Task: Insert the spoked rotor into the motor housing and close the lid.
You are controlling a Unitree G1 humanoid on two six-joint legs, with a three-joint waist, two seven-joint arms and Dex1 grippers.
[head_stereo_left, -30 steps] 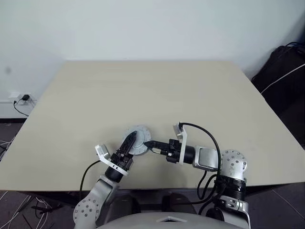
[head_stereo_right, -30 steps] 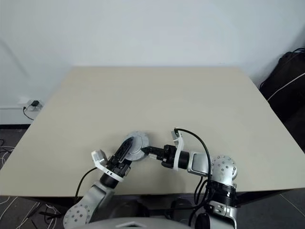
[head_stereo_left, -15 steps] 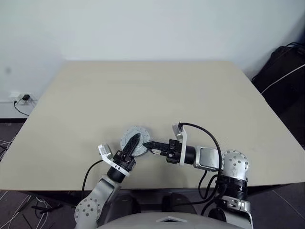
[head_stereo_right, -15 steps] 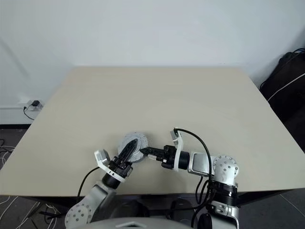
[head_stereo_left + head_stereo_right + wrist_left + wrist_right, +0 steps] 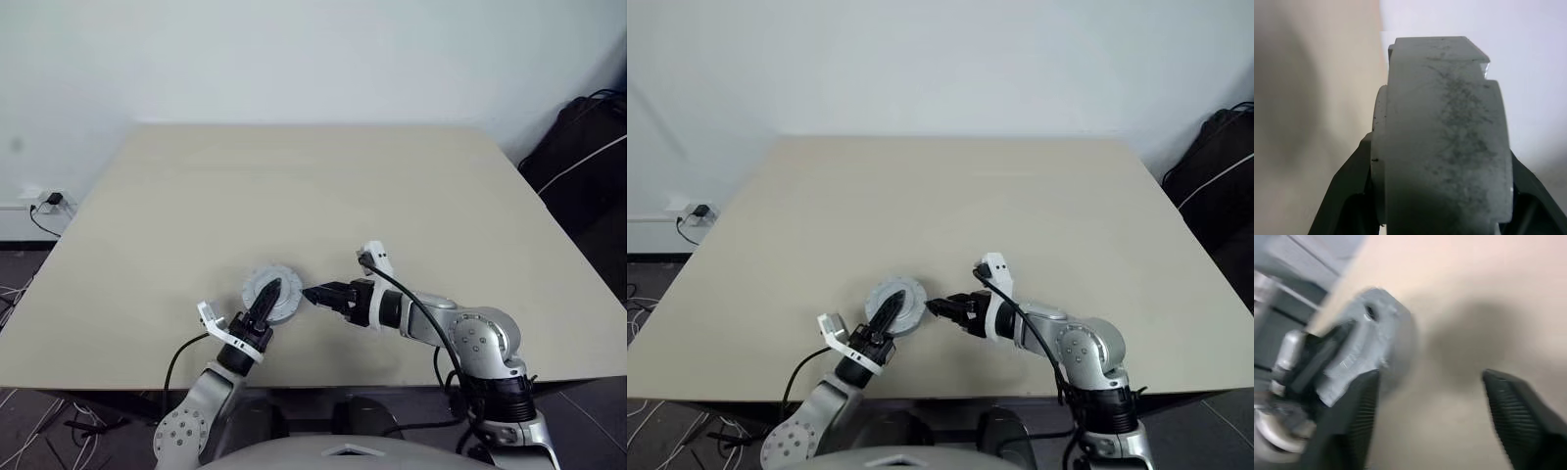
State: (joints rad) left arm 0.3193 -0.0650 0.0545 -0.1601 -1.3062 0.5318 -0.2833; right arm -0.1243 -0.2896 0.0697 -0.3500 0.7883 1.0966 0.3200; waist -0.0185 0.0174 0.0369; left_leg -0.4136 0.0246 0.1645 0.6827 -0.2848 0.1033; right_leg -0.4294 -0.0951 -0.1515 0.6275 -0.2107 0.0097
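**Left jaws pinching the housing, right jaws spread beside it**

Left eye view: the housing [image 5: 284, 302] is a round grey puck in the lower middle of the frame, near the front edge of the pale bench [image 5: 294, 196]. My left jaws come up from the lower left. One black finger [image 5: 263, 305] lies across the puck's face. My right jaws reach in from the right, their tips [image 5: 318, 293] just beside the puck's right rim. I cannot tell whether they touch it.

Right eye view: the same layout, with the housing [image 5: 909, 302] between my two wrists. I cannot tell whether it rests on the bench or is lifted a little off it.

Left wrist view: the housing [image 5: 1444, 147] stands edge-on between my left jaws, a thick scuffed grey rim with a step in it. A dark finger [image 5: 1347, 196] presses in from either side, so these jaws are clamped on it.

Right wrist view: my right jaws stand wide apart, with bare bench between the ribbed fingers [image 5: 1518, 411]. The housing [image 5: 1371, 333] lies beyond one of them, and a finger [image 5: 1317, 357] of the left jaws is against it.
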